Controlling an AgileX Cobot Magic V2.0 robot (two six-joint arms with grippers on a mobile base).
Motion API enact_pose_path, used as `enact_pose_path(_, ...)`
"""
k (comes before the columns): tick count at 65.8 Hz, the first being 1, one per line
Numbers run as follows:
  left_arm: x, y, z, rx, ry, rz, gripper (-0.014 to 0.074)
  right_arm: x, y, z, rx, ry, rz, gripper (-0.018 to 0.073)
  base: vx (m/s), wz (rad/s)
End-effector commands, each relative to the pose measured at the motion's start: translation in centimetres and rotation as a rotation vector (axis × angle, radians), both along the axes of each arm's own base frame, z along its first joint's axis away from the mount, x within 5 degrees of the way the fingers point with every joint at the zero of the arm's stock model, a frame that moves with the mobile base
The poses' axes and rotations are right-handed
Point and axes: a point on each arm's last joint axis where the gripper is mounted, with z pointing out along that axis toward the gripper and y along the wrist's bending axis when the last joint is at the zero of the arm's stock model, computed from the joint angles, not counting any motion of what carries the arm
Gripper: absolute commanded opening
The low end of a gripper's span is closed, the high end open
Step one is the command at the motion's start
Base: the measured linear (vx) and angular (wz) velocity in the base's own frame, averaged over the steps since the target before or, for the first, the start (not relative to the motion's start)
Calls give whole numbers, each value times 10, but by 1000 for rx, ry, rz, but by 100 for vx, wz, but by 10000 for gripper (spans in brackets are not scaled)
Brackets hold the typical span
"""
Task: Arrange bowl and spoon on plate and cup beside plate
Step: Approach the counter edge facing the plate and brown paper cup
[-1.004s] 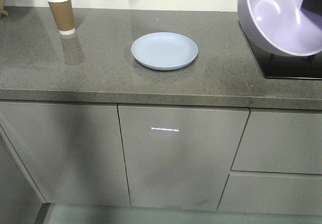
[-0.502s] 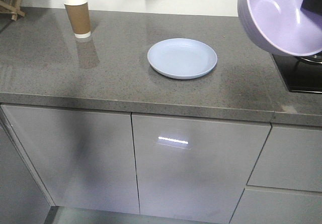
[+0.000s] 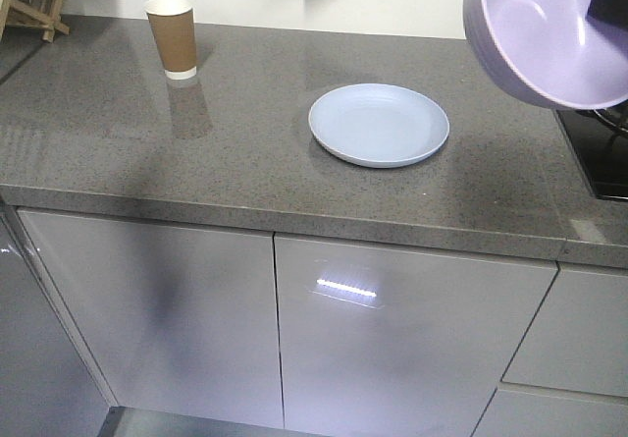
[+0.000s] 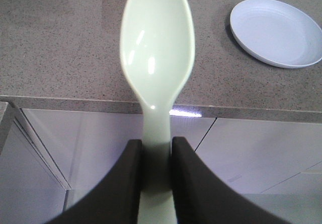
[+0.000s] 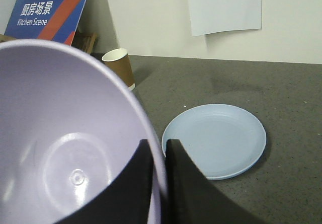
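Filling the 1 o'clock corner of the front view, the lavender bowl [image 3: 535, 25] is cut off by the top and right edges, so its far rim and most of whatever holds it stay out of sight there. The right wrist view settles it. The right claw [image 5: 158, 143] is clamped on the bowl's rim, one black finger inside and one outside, holding the bowl tilted in the air above the tabletop [image 3: 226, 152]. The bowl's wall hides the lower part of the brown paper cup [image 5: 119, 65] in that view.

The left claw [image 4: 156, 143] is pinched tight on the handle of the mint-green spoon [image 4: 157, 48]. The spoon's head points to 12 o'clock, and the end of its handle runs out of the picture at the bottom. Here only the cup's white base shows at the top edge, and the pale blue plate [image 4: 275, 31] is clipped at 2 o'clock.

On the tabletop the plate lies bare, with the cup upright well apart from it at its 10 o'clock, near the wall. A black hob [image 3: 599, 162] at 3 o'clock is mostly hidden behind the bowl and cropped.

A blue and red sign [image 5: 48, 7] leaning at 11 o'clock reads "Kitchen Scene" under four Chinese characters. The white sheet [image 5: 224, 7] on the wall shows no writing. A bright streak on the cabinet door [image 3: 392, 358] is too blurred to read.
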Motion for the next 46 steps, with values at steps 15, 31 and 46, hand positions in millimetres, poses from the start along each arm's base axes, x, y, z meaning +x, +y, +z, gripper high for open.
enact_pose_path(15,-4,-1,16,-28,-98,1,-6,-6,1,18,27,-83,-16,-10,3,2)
enact_pose_path(31,-4,-1,16,-28,-98,1,-6,-6,1,18,27,-83,-16,-10,4,5)
enact_pose_path(46,-4,-1,16,-28,-98,1,-6,-6,1,18,27,-83,-16,-10,6,6)
